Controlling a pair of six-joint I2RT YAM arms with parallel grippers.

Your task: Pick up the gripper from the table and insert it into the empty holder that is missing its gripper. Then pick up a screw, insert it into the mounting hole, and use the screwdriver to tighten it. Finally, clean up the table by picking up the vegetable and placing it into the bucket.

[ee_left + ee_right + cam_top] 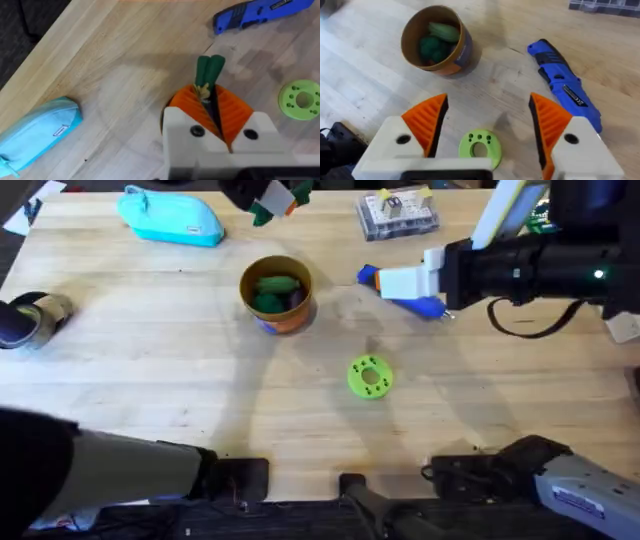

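Observation:
My left gripper point(210, 102) is shut on the vegetable point(210, 70), a small dark-green piece whose end sticks out past the orange pads. In the overhead view this gripper point(270, 202) hangs at the table's far edge, behind the bucket point(278, 293). The yellow-orange bucket point(437, 40) stands upright with green pieces inside. My right gripper point(489, 102) is open, high over the table, with nothing between its fingers. In the overhead view it point(400, 280) hovers over the blue screwdriver point(425, 305). The table's loose gripper, the holder and the screw are out of view.
A bright green disc with holes point(370, 376) lies mid-table, below the right gripper's open fingers. A teal pouch point(172, 218) lies at the far left, a clear parts box point(398, 212) at the far right, and a tape roll point(25, 320) at the left edge.

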